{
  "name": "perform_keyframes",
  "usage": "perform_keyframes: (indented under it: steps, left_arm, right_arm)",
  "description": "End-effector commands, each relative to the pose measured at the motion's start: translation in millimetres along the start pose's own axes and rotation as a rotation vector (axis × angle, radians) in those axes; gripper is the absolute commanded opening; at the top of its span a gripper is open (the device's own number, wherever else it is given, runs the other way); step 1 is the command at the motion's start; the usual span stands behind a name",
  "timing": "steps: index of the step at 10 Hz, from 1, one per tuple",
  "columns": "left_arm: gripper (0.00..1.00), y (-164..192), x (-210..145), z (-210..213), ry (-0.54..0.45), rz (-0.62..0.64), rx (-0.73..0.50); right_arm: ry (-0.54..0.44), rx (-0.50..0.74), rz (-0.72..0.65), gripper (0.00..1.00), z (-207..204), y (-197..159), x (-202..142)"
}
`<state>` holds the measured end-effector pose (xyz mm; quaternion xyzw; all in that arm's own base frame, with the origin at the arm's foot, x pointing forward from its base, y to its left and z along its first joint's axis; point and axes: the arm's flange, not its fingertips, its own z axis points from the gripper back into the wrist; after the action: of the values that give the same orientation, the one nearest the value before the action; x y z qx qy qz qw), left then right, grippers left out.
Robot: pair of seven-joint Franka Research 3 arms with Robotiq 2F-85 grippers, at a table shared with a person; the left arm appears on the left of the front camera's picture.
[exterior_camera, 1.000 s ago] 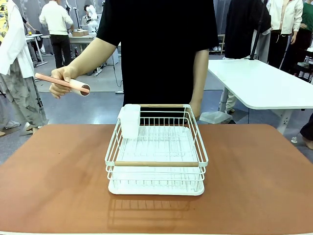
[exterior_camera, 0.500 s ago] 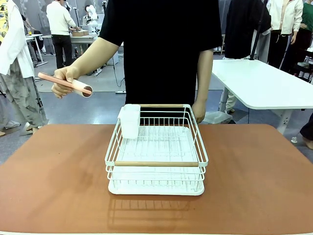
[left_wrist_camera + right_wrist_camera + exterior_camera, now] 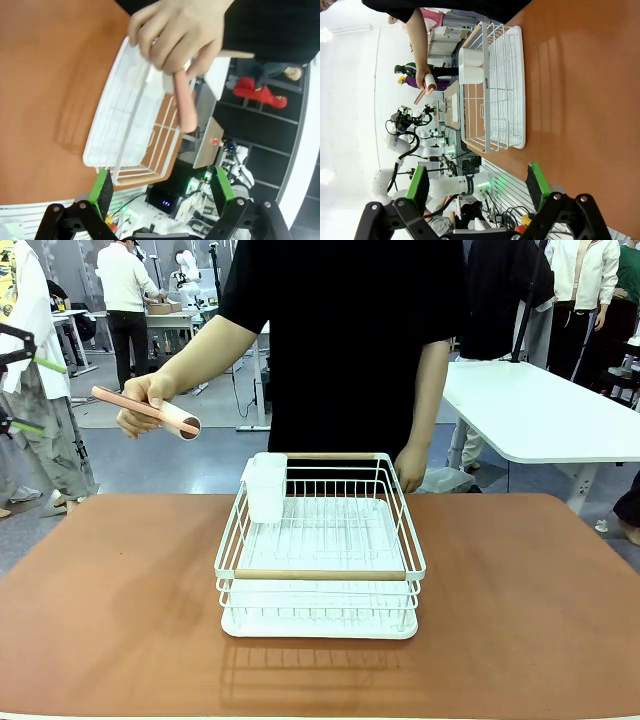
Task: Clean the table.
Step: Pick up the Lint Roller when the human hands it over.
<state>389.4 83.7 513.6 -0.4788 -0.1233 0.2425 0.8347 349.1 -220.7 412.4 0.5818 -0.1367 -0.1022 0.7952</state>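
The reddish-brown table (image 3: pixel 110 610) carries a white wire dish rack (image 3: pixel 320 550) at its middle. A person at the far side holds a lint roller (image 3: pixel 150 410) with a pink handle in one raised hand, above the table's far left corner. My left gripper (image 3: pixel 45 397) comes in at the left edge, open, level with the roller and a little short of it. In the left wrist view the hand and the pink handle (image 3: pixel 182 100) hang well beyond the open left gripper (image 3: pixel 163 188). My right gripper (image 3: pixel 478 181) is open over the table (image 3: pixel 580 100), with nothing between its fingers.
A white cup-shaped holder (image 3: pixel 265 488) hangs on the rack's far left corner. The person's other hand (image 3: pixel 410 468) rests by the rack's far right corner. A white table (image 3: pixel 540 410) stands at the back right. Other people stand farther off.
The person's hand with the roller has drifted slightly right and down. My left gripper has come into the front view at the left edge.
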Motion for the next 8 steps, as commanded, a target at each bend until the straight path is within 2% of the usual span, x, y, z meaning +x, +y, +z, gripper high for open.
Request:
perform_keyframes:
  steps: [1, 5, 6, 8]
  left_arm:
    - [1.00, 9.2, -0.8, 8.7, 0.028, -0.020, 0.022]
    - [1.00, 5.1, 1.0, 3.8, 0.009, -0.004, 0.014]
    - [1.00, -19.6, -14.5, 3.5, -0.004, 0.050, 0.037]
    - [1.00, -47.8, -19.1, -13.1, -0.063, 0.085, 0.129]
  right_arm:
    - [-0.007, 0.016, 0.011, 1.00, 0.5, 2.2, 0.4]
    - [-0.007, 0.016, 0.011, 1.00, 0.5, 2.2, 0.4]
    - [-0.007, 0.016, 0.011, 1.00, 0.5, 2.2, 0.4]
    - [-0.007, 0.016, 0.011, 1.00, 0.5, 2.2, 0.4]
